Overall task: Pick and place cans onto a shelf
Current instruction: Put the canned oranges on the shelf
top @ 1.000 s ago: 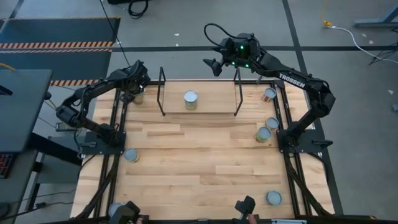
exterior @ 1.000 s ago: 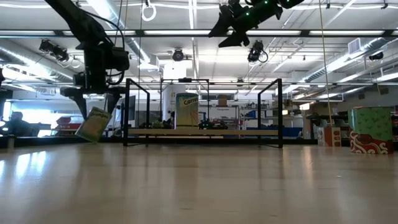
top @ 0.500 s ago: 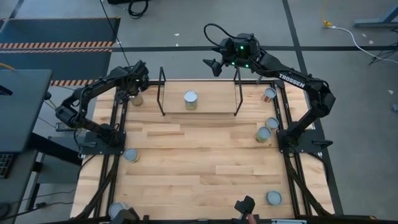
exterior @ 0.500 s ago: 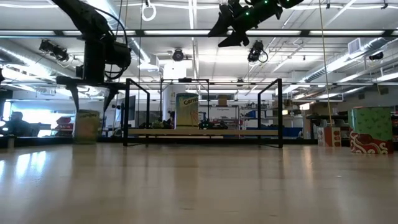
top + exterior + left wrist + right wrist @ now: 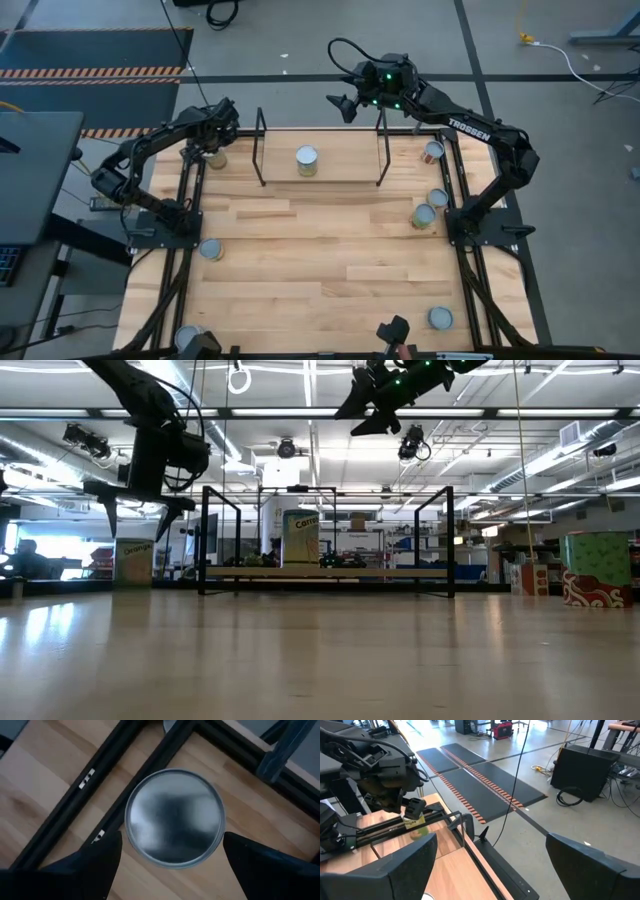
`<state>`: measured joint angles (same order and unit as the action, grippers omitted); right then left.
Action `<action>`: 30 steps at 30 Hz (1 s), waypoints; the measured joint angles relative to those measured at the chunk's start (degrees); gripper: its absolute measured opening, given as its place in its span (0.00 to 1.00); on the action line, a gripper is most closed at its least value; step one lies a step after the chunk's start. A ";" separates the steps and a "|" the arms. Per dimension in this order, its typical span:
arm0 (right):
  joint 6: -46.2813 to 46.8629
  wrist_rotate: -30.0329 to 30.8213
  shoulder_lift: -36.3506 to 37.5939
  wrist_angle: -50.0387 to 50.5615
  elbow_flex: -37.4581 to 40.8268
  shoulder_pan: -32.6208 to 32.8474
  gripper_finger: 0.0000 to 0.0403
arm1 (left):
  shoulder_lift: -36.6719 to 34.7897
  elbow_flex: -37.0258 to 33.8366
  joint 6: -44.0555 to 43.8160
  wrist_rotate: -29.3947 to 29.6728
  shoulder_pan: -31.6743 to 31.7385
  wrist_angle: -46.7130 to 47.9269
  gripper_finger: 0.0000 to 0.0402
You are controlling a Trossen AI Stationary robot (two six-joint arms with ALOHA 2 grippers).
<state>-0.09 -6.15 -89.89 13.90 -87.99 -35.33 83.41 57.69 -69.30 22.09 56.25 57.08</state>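
- Directly beneath the left gripper (image 5: 137, 518), a can (image 5: 133, 562) stands upright on the worktop (image 5: 320, 250), between the wide-open jaws but touching neither.
- Beside it, the shelf (image 5: 320, 170) carries one can (image 5: 307, 160) at mid-board.
- Above the shelf's far end hangs the right gripper (image 5: 345, 103), jaws spread, holding nothing.
- Below the right arm, three more cans (image 5: 431, 197) stand along that worktop edge.
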 joint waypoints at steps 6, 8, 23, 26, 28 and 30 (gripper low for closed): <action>-0.13 0.00 0.00 0.06 0.00 0.01 0.95 | 0.92 -0.02 -2.60 -0.67 0.59 0.27 0.88; -0.44 0.00 0.00 0.19 0.00 0.00 0.95 | 0.91 -0.02 -3.47 -0.68 0.55 0.57 0.88; -1.26 0.01 -0.02 3.46 0.00 0.01 0.95 | 0.75 -0.02 -5.31 -1.21 6.74 -0.85 0.88; -1.62 0.02 -0.02 3.46 0.00 0.00 0.95 | 0.75 -0.02 -7.51 -1.35 6.68 0.07 0.88; -1.62 0.02 -0.02 3.45 0.00 0.01 0.95 | 0.75 -0.02 -10.76 -1.66 6.64 0.63 0.88; -1.62 0.02 -0.03 3.44 0.00 0.00 0.95 | 0.75 -0.02 -13.14 -2.00 6.53 0.30 0.88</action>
<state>-1.72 -6.13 -89.91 17.34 -87.99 -35.33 84.16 57.67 -82.44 20.09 62.78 57.38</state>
